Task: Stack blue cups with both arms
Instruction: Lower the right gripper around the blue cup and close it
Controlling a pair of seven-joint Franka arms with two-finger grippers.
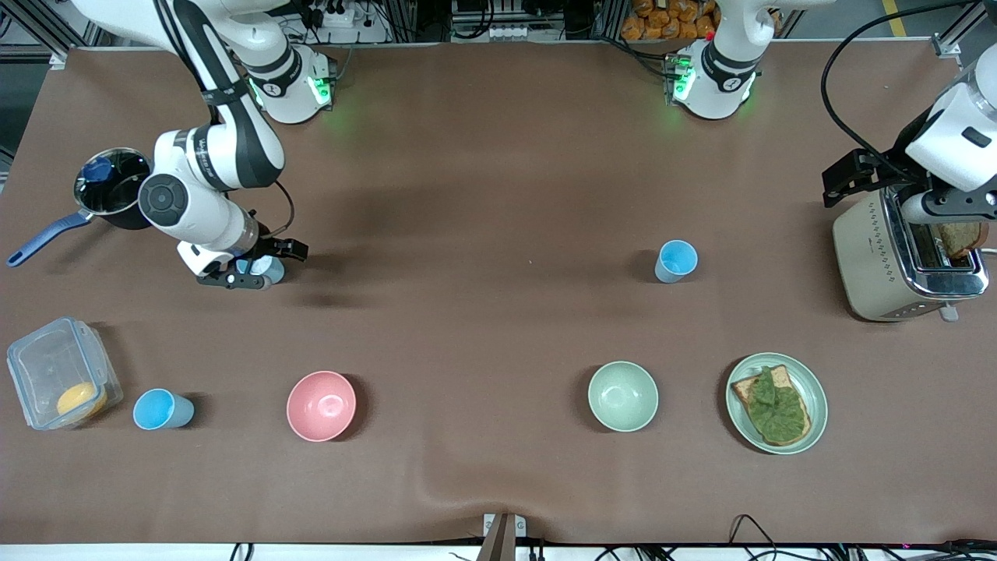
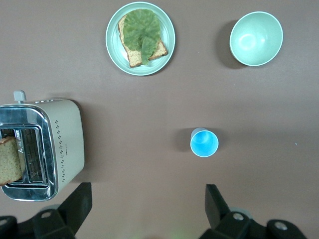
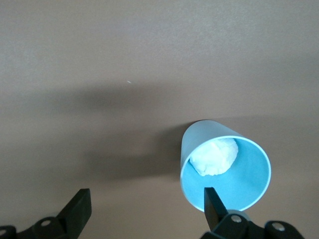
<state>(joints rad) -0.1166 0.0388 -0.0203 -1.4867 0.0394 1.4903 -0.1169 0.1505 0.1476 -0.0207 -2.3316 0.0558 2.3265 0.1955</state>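
**Light cups await a gentle pinch**

The right gripper [image 3: 144, 211], fingers spread, hovers at a blue cup with a white bit inside [image 3: 224, 167]. The left gripper [image 2: 148, 204], also spread, hangs over the toaster [image 1: 907, 253]; another cup [image 1: 675, 260] stands mid-table, a third [image 1: 162, 409] beside the lidded box [image 1: 62, 372]. Thin, slippery plastic likely: pinch the wall just below the rim.

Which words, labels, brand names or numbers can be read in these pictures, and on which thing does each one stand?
No text can be read with certainty.
Right arm: a line of grey lettering runs along its white link, too small to read.
Toaster: a small dark mark on its side wall, too blurred to read.
Cups, bowls, plate, pot, clear box: no writing shows.
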